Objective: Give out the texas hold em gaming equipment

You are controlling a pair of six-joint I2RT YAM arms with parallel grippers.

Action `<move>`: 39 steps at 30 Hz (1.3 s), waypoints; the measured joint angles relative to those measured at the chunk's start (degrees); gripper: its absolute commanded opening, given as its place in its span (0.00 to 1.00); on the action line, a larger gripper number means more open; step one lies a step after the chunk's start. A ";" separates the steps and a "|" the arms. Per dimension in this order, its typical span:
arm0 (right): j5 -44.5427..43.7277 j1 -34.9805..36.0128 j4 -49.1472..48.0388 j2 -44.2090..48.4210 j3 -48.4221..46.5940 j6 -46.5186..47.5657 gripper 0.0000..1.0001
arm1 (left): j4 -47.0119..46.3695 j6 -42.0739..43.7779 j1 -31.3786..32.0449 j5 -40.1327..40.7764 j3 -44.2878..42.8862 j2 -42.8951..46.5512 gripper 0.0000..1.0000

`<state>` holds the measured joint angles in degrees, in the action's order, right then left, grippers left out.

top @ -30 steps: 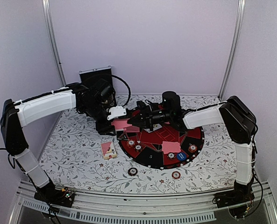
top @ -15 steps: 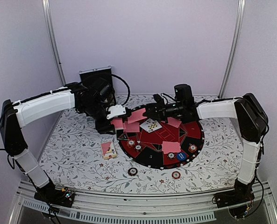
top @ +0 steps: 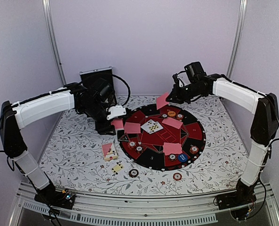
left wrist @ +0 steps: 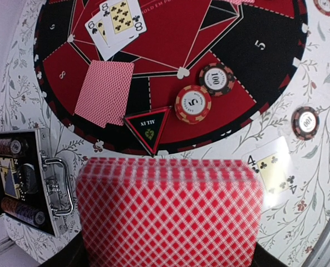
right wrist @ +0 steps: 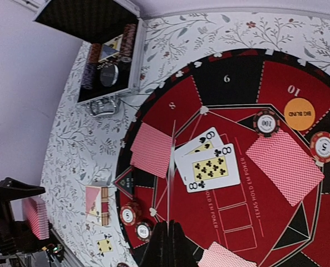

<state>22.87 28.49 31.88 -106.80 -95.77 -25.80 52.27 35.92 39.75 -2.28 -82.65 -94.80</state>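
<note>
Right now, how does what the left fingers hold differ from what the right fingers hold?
The left fingers grip a thick deck; the right fingers pinch one card. The deck is held at the mat's left edge, the card at its far edge. The deck faces its wrist camera back-on, the card edge-on. Both have pink backs.

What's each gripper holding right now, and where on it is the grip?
The right gripper pinches a single pink-backed card by its right edge. The left gripper holds the deck of cards; where its fingers touch is hidden.
</note>
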 measured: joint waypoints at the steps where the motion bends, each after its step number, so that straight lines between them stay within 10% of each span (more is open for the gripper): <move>1: -2.64 0.44 1.90 -0.31 -0.90 1.46 0.00 | 0.02 0.00 0.00 -0.02 0.02 0.00 0.00; 16: -44.92 15.78 19.26 -20.15 -17.79 13.42 0.00 | 1.40 -0.44 -0.02 -0.94 1.05 0.85 0.00; 34: -50.38 20.55 21.07 -31.65 -21.79 16.22 0.00 | 1.68 -0.55 -0.28 -1.57 1.22 1.36 0.00; 39: -46.27 20.70 20.46 -32.04 -21.79 16.15 0.14 | 1.68 -0.59 -0.28 -1.55 1.22 1.36 0.00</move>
<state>-23.40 49.19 52.34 -138.85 -117.56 -9.65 53.95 35.33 39.46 -3.84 -81.43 -93.45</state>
